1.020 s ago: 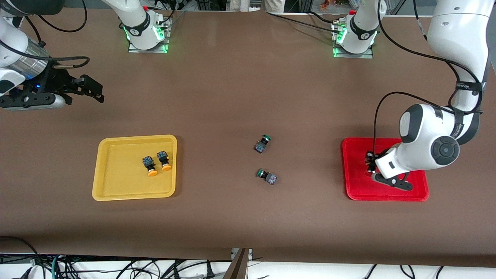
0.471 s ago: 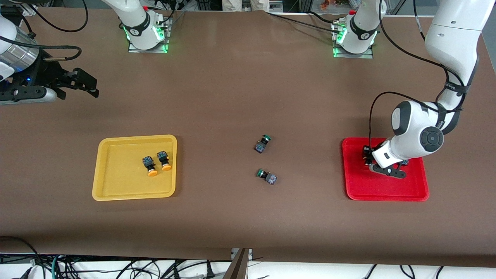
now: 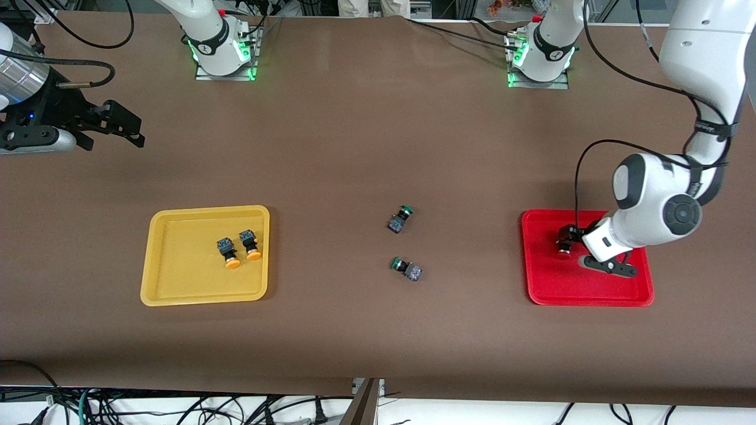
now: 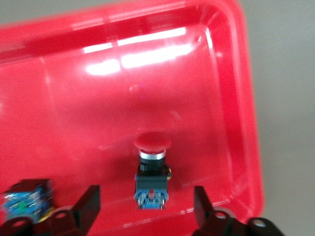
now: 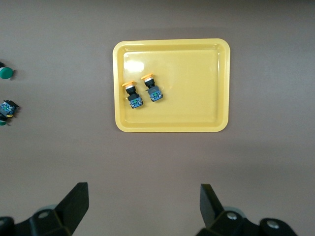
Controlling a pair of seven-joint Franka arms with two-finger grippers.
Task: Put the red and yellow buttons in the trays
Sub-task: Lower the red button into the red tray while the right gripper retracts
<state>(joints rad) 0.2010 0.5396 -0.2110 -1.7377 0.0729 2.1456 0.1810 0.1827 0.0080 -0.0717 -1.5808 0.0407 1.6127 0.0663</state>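
The red tray [image 3: 546,283] lies at the left arm's end of the table. My left gripper [image 3: 572,241] is low over it and open. A red button [image 4: 152,169] lies on its side in the red tray [image 4: 98,113] between my left gripper's [image 4: 146,206] fingers, with a gap on each side; it also shows in the front view [image 3: 563,252]. A second dark button body [image 4: 27,201] lies beside it, cap hidden. The yellow tray [image 3: 177,277] holds two yellow buttons [image 3: 227,252] [image 3: 250,243]. My right gripper [image 3: 121,125] is open and empty, up over the right arm's end of the table.
Two green-capped buttons [image 3: 400,218] [image 3: 407,269] lie on the brown table between the trays. The right wrist view shows the yellow tray [image 5: 197,108] with its two buttons [image 5: 133,94] [image 5: 151,88] and the green buttons [image 5: 6,73] at its edge.
My left hand has shifted a little over the red tray. My right gripper has drawn back toward the right arm's end of the table.
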